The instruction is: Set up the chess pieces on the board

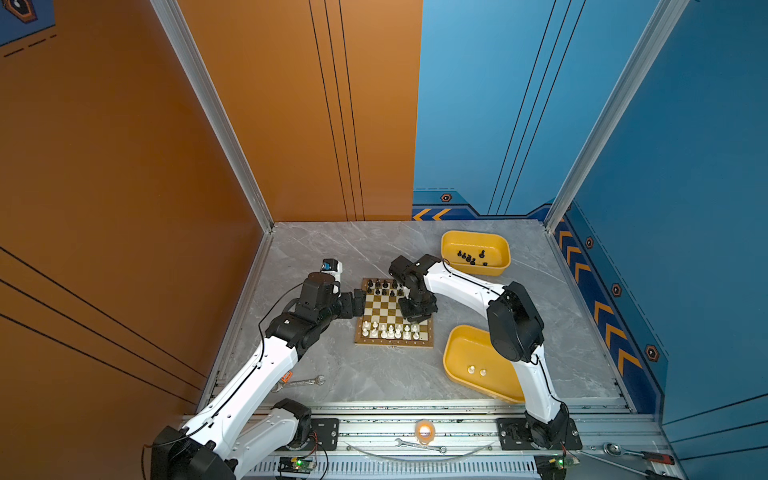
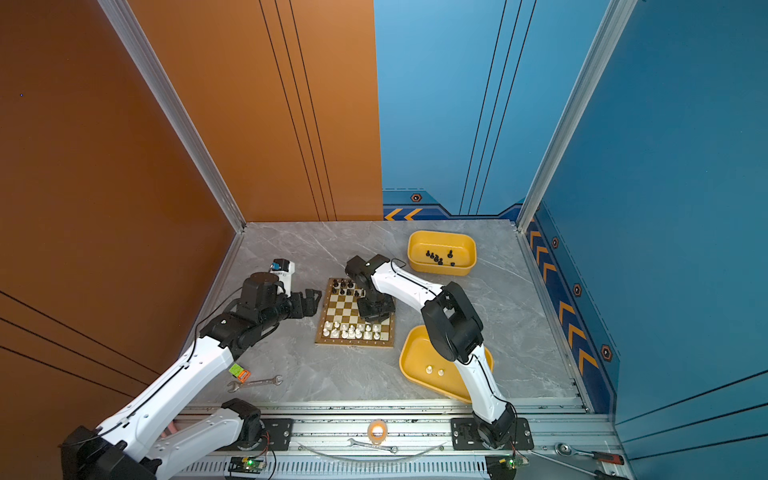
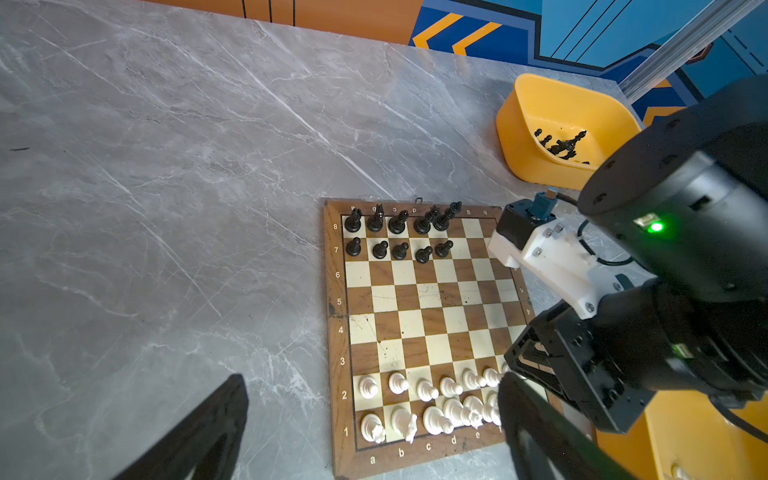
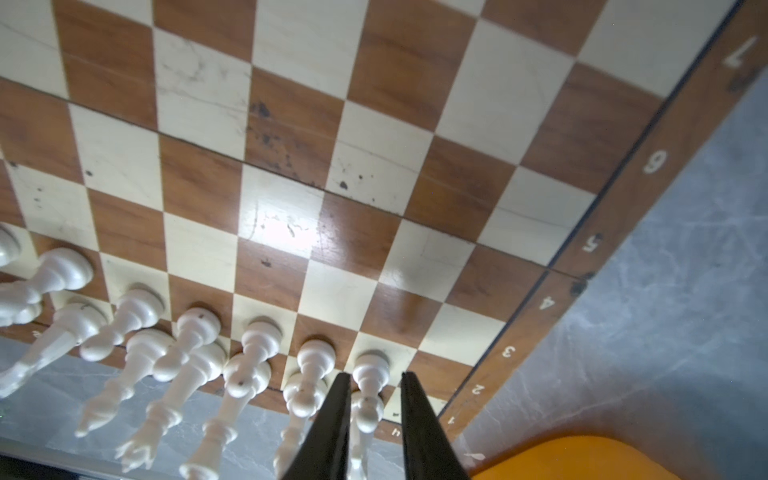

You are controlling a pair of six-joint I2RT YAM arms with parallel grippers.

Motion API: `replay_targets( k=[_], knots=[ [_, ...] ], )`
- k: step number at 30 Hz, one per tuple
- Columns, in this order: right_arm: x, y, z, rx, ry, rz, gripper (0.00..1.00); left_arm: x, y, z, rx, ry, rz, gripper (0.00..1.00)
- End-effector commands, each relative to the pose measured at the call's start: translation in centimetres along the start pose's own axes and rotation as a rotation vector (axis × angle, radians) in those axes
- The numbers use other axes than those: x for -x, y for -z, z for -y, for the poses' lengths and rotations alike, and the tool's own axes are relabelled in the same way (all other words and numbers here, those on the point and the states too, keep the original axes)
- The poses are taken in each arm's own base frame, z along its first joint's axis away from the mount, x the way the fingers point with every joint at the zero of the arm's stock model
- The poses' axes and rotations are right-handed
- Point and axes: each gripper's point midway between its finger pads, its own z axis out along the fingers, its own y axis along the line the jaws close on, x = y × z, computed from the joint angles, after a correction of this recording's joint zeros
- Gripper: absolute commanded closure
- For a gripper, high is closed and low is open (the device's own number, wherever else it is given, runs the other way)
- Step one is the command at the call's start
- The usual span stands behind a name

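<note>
Right gripper (image 4: 375,374) jaws narrowly apart, straddled cream-white turned pawn (image 4: 369,388), lower-right corner of golden-brown checkered board (image 1: 384,311); crooked retreat could topple neighbouring white pieces (image 4: 315,358).

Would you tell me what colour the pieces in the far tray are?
Black; the pieces show best in the left wrist view.

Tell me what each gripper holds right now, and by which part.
Nothing looks held. The left gripper is open and empty. The right gripper has its jaws parted around a white pawn near its head, with a gap showing.
</note>
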Motion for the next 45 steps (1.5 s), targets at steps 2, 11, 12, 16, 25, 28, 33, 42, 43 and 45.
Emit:
replay_targets(
  k=[2,11,12,16,25,28,33,42,43,45],
  knots=[
    [1.0,3.3,0.9,-0.005,-0.016,0.076,0.74,-0.1,0.0,0.1,-0.020,-0.010,0.003,0.05],
    [-1.5,8.9,4.3,-0.042,-0.072,0.206,0.71,1.1,-1.3,3.2,-0.116,-0.050,-0.004,0.04],
    [-2.4,9.3,4.9,-0.049,-0.083,0.215,0.70,1.1,-1.6,3.8,-0.131,-0.061,-0.007,0.04],
    [-6.7,9.2,7.7,-0.077,-0.156,0.221,0.72,0.7,-2.5,7.4,-0.200,-0.112,-0.019,0.04],
    [-17.2,4.9,12.5,-0.047,-0.358,0.197,0.75,-2.5,-3.6,16.3,-0.329,-0.242,-0.084,0.05],
    [-18.7,3.8,13.2,-0.029,-0.398,0.203,0.75,-3.2,-3.3,17.3,-0.333,-0.268,-0.099,0.05],
    [-19.7,2.4,14.1,-0.047,-0.401,0.184,0.77,-4.4,-2.4,17.4,-0.305,-0.280,-0.115,0.05],
    [-19.8,0.5,15.1,-0.066,-0.374,0.141,0.80,-5.2,-1.0,17.4,-0.252,-0.296,-0.086,0.06],
    [-19.7,0.4,15.1,-0.061,-0.373,0.141,0.81,-5.2,-0.8,17.2,-0.245,-0.297,-0.081,0.06],
    [-19.6,0.2,15.3,-0.055,-0.373,0.136,0.81,-5.2,-0.6,17.1,-0.237,-0.295,-0.074,0.06]
  ],
)
